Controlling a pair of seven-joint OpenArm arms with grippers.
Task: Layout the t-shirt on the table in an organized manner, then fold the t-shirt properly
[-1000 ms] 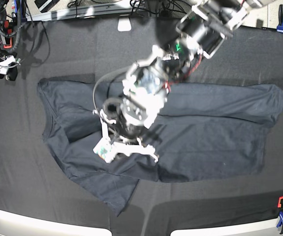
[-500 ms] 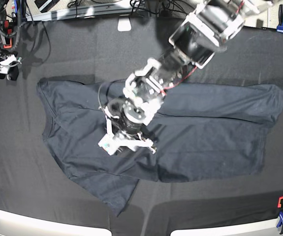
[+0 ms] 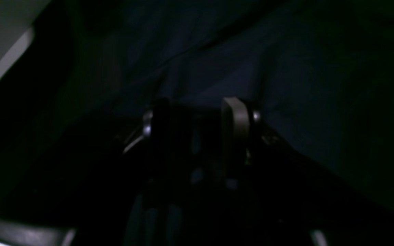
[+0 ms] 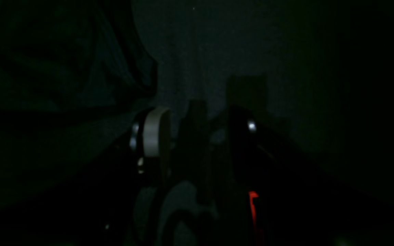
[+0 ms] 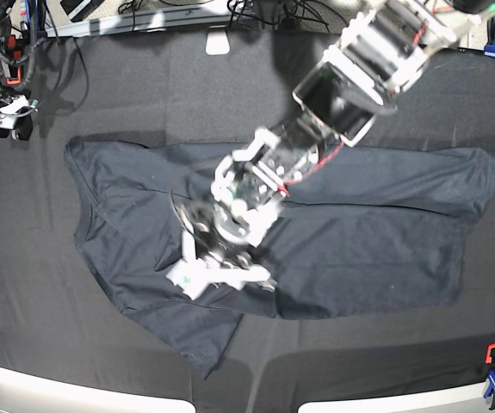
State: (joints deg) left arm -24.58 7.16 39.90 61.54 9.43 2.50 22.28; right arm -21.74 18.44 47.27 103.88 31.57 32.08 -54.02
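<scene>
T-shirt spread on table; left hand above.

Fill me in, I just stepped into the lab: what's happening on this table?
A two-armed robot is working on a dark t-shirt spread across the black table. The left arm reaches in from the far right corner, and its left gripper is low over the shirt's near edge by the sleeve, jaws apart, with no cloth visibly pinched. The shirt lies sideways, its far long edge already folded in and one sleeve sticking out toward the near edge. The right arm is at the top-left corner of the overhead view.
</scene>
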